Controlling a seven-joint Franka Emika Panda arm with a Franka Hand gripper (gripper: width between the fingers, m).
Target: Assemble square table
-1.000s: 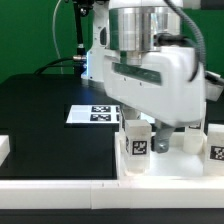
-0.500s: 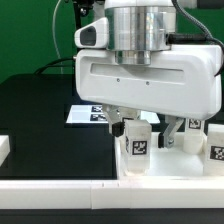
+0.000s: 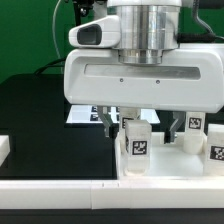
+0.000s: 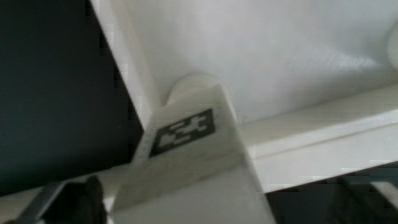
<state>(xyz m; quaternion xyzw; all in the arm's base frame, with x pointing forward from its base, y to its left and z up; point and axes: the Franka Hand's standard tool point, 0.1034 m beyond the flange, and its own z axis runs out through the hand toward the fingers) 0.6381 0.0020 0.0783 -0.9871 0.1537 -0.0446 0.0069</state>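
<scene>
The tool [image 3: 127, 122] straddles the upright leg [image 3: 137, 146] standing in the square top's [image 3: 170, 167] near corner, fingers spread, not yet pinching. Centre both pads before squeezing, so the leg stays plumb.

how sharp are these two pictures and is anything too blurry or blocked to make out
Exterior view: fairly sharp, tags legible, but the gripper body blocks much of the scene above the legs. Wrist view: soft and close up, the leg fills the frame, its tag smeared, fingertips dark blurs at the edge.
</scene>
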